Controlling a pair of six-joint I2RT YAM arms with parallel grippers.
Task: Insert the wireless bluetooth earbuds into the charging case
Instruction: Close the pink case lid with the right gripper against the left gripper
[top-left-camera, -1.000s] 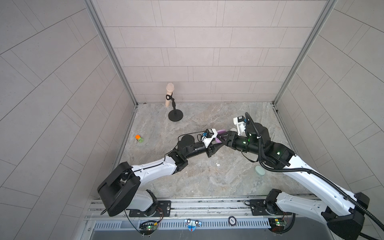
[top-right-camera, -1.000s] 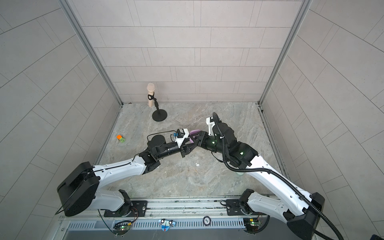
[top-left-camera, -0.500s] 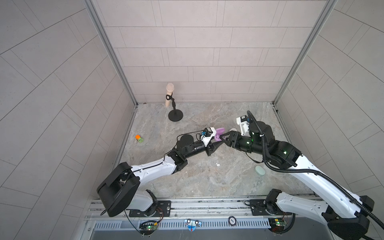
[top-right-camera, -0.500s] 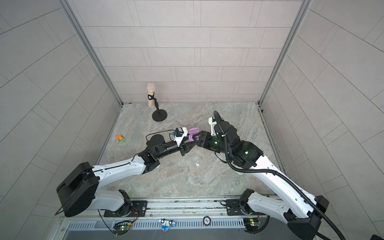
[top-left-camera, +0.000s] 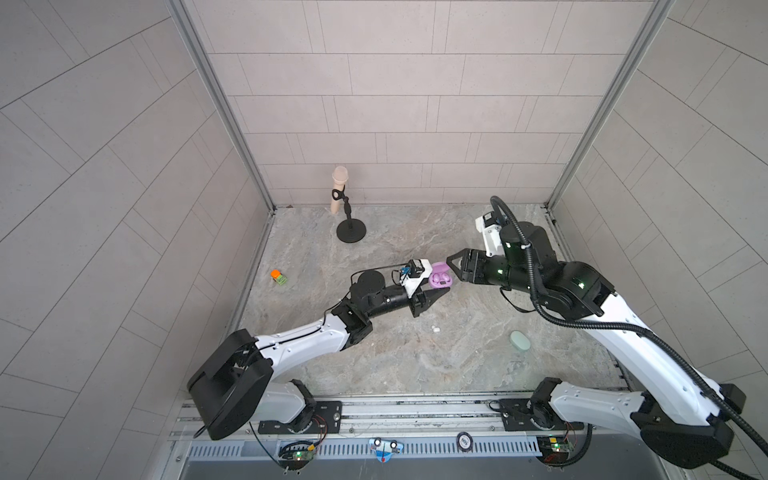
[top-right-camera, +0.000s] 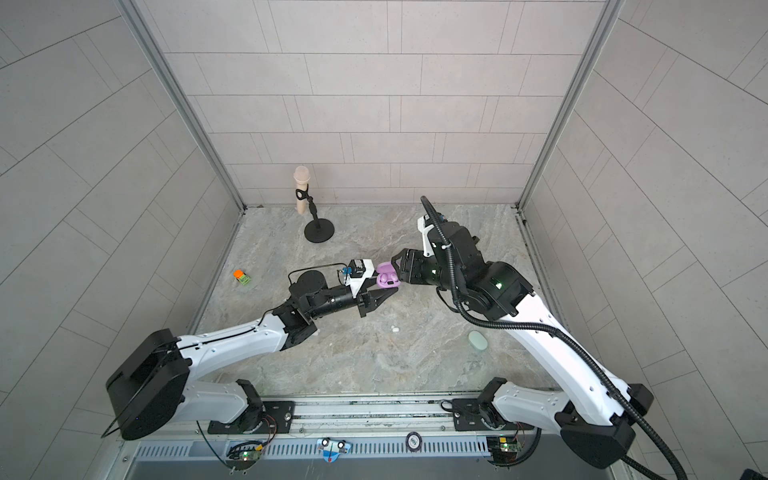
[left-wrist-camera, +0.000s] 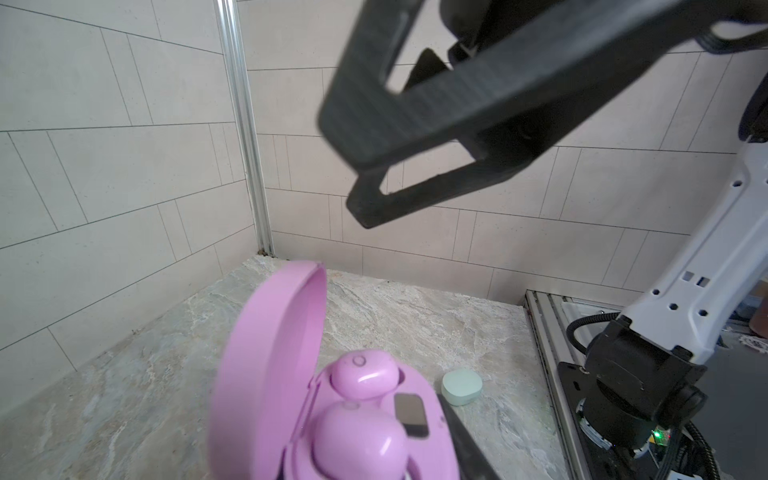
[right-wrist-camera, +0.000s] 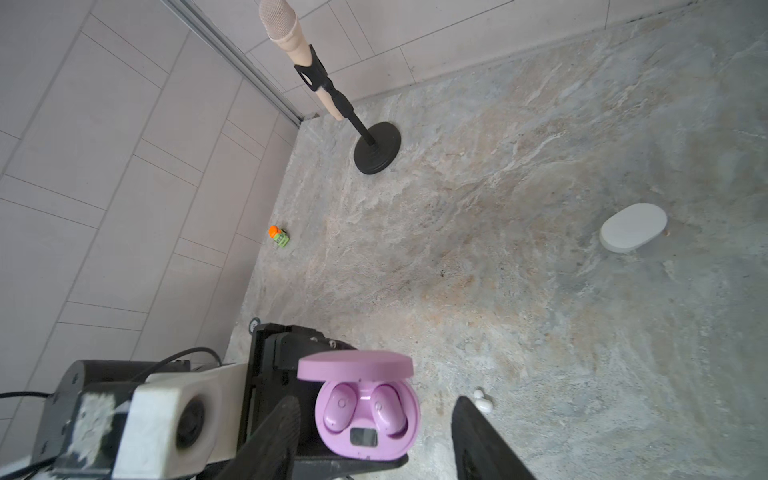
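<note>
In both top views, a round badge (top-left-camera: 465, 440) on the front rail bears characters too small for us to read. The left gripper (top-left-camera: 445, 291) is clamped on the base of the lilac charging case (top-left-camera: 440, 279). It holds the case clear of the table (top-left-camera: 415, 365) with the lid swung up. The right gripper (top-left-camera: 451, 270) stands just beside the case, jaws parted and apart from it. Tiny white earbuds (top-left-camera: 435, 328) lie on the table nearer the front rail. A closed mint case (top-left-camera: 520, 341) lies to their right.

In the left wrist view, we see two glossy, rounded lilac earbuds (left-wrist-camera: 363, 372) seated side by side in the case wells. Next to them is a small dark display window (left-wrist-camera: 410, 415) whose content we cannot read.

In the right wrist view, the right gripper's parted fingers (right-wrist-camera: 478, 436) flank the case without touching it. A closed white case (right-wrist-camera: 633, 226) lies well apart on the table.
</note>
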